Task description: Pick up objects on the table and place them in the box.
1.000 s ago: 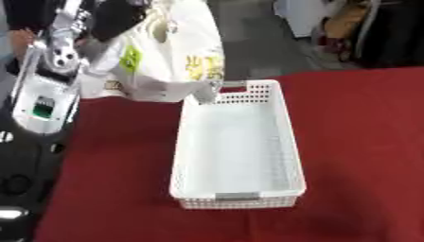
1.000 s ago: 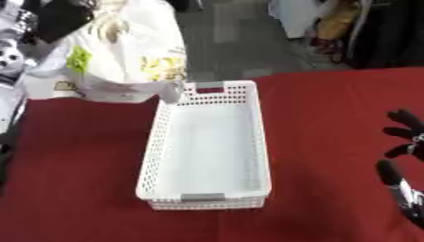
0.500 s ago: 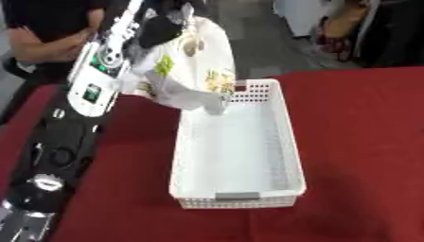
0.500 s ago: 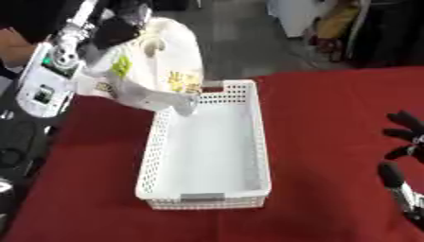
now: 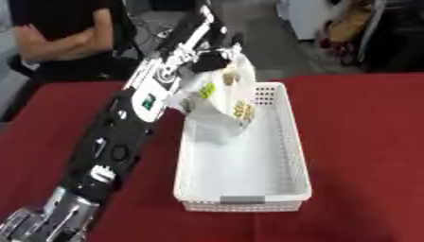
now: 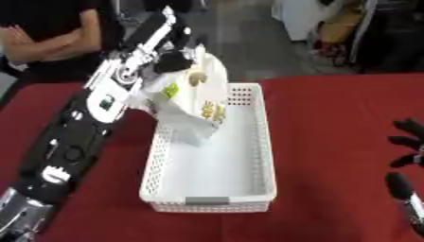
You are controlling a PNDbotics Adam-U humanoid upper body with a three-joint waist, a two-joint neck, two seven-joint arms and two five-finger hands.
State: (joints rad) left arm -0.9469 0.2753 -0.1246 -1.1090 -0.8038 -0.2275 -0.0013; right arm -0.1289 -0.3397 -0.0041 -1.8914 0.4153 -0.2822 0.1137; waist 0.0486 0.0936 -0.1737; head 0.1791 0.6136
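Note:
My left hand (image 5: 214, 56) is shut on the top of a white bag with yellow and green print (image 5: 220, 105). It holds the bag over the far left part of the white perforated box (image 5: 286, 170). The bag's lower end hangs down inside the box. My left arm reaches in from the lower left across the red table (image 5: 364, 123). At the right edge of the right eye view my right hand (image 6: 406, 156) rests open, fingers pointing left, well away from the box.
A person in black with folded arms (image 5: 62, 42) sits beyond the table's far left edge. Clutter sits on the floor at the far right behind the table.
My left arm has stretched forward and lowered the bag from above the box's far left corner into the box. The camera has shifted too.

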